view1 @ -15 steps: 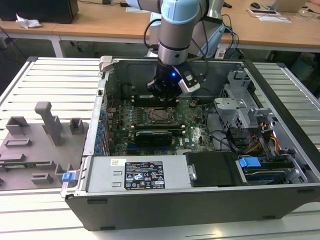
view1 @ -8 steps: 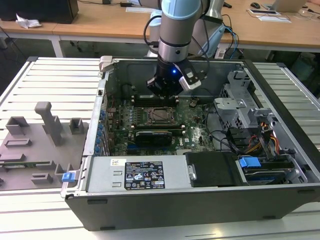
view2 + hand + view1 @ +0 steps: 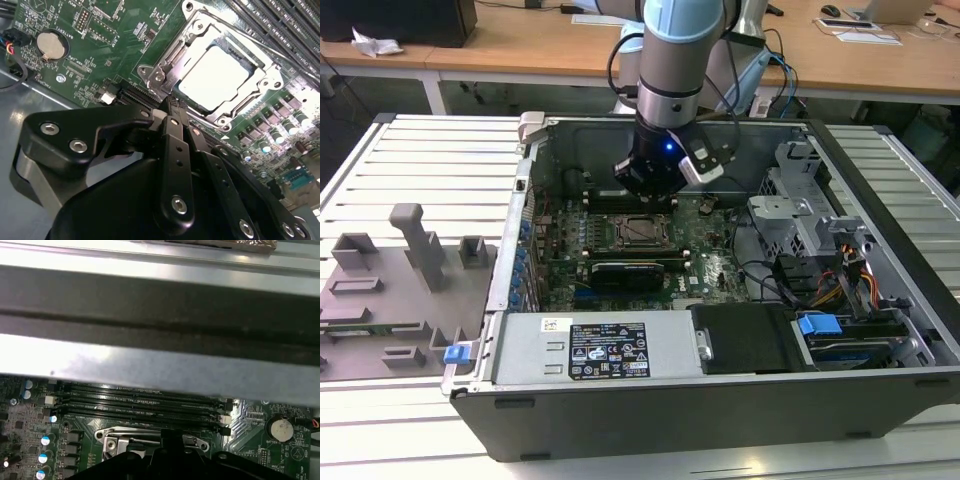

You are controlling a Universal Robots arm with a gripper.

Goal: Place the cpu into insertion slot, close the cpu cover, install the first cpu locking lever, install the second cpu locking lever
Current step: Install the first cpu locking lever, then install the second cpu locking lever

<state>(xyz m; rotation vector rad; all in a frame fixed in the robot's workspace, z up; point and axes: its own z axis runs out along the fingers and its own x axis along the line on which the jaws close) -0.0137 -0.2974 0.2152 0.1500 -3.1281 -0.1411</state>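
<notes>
— What's your end effector (image 3: 172, 107) doing?

— Clenched, fingers pressed together with nothing between them, tip hovering just at the edge of the insertion slot (image 3: 220, 75), probably to push rather than grasp.

— And the cpu (image 3: 214, 75)?

— Already seated just beyond my fingertips, with the cpu cover (image 3: 165, 67) lying flat around it. I can't quite tell whether the levers are latched.

— Beyond that?

— Memory slots (image 3: 140, 402) past the socket.
</notes>
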